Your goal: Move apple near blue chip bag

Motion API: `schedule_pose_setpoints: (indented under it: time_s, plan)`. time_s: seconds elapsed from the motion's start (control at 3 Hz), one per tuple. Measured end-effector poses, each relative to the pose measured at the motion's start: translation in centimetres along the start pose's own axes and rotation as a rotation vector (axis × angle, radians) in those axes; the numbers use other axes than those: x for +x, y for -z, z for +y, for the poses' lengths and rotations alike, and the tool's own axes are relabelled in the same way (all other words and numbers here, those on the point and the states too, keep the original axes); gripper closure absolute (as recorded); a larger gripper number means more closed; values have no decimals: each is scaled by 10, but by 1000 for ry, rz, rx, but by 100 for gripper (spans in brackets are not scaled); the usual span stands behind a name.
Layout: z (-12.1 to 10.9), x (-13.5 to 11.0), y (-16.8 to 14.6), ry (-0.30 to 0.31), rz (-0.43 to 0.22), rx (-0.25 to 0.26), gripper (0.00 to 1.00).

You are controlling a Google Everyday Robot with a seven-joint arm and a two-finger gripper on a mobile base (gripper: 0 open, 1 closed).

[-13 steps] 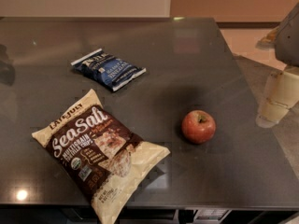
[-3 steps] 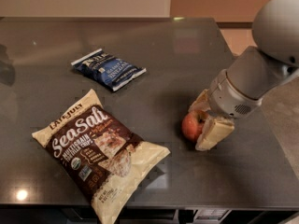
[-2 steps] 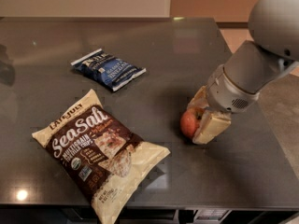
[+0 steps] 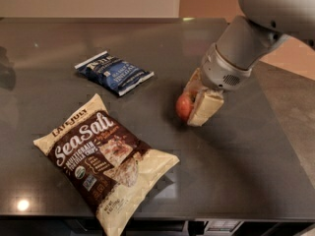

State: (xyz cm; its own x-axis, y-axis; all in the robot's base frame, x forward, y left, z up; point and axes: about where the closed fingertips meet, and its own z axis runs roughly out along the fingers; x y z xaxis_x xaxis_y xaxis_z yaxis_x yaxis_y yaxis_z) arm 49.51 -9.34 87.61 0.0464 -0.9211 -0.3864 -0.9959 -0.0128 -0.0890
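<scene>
The red apple (image 4: 184,106) sits between the cream fingers of my gripper (image 4: 194,104), right of the table's middle. The gripper is shut on the apple, and only the apple's left side shows; whether it is off the table surface I cannot tell. The blue chip bag (image 4: 113,72) lies flat on the dark table (image 4: 147,43), up and to the left of the apple, with a gap of bare table between them. My grey arm (image 4: 246,38) comes in from the upper right.
A large brown-and-cream "Sea Salt" bag (image 4: 106,159) lies at the front left. The table's right edge (image 4: 275,117) runs to the right of the gripper, and the front edge lies along the bottom of the view.
The arm came in from the right and closed its gripper on the apple. Over the last second the gripper and apple have shifted left and farther from the camera, toward the blue bag.
</scene>
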Motion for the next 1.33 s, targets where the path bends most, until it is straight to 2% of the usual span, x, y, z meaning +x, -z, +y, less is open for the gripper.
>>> schedule_pose_setpoints:
  time_s: [0.67,1.33]
  plan:
    - [-71,-37,-14,-4,-40,37,100]
    - [-124,-57,-38,-13,-24,54,100]
